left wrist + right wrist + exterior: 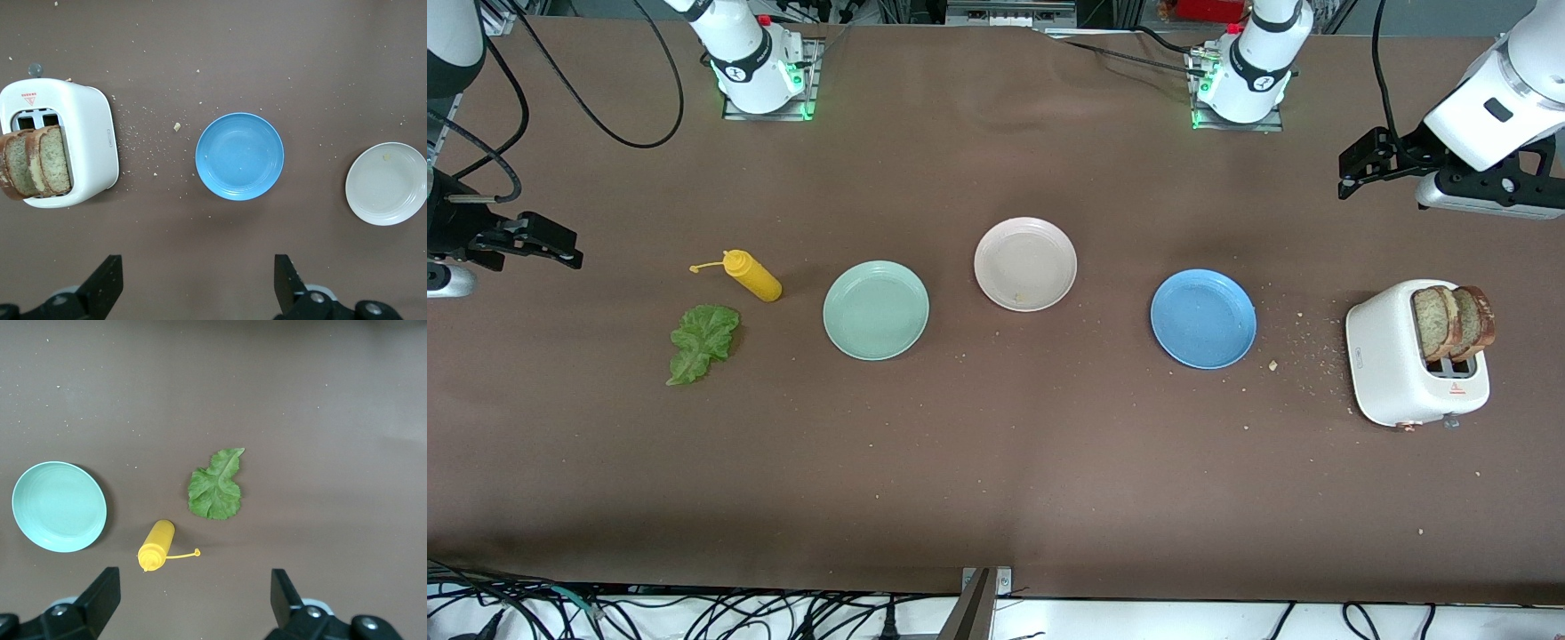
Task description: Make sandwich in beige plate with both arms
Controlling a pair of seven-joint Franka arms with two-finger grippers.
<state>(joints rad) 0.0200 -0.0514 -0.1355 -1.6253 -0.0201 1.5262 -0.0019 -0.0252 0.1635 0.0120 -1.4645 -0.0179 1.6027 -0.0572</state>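
Both tools hang spread and empty over the ends of the brown tabletop (996, 462). Left tool (1352, 173) is at the upper right of the front frame, over bare surface above the white toaster (1392, 360); its two black fingers (107, 280) stand wide apart at the bottom of the left wrist view. Right tool (560, 249) is at the left edge of the front frame, over bare tabletop, with its fingers (103, 593) just as wide in the right wrist view.

Nothing is assembled: the beige plate (1024, 264) sits bare at the frame's centre, well apart from both tools, round and pale pinkish with a raised rim and a crumb or two inside. Two slices of brown toast (1454, 322) with dark crusts stand in the toaster's slots at the right of the frame, below the left tool. A crinkled green lettuce leaf (703, 342) lies flat at lower left of the plates, near the right tool, just below a yellow squeeze bottle (753, 276) lying on its side.

A mint-green plate (876, 310) and a blue plate (1203, 319) flank the beige one, each slightly lower in the frame. Crumbs (1303, 342) scatter between the blue plate and the toaster. Arm bases are bolted along the top edge; cables trail along the bottom.
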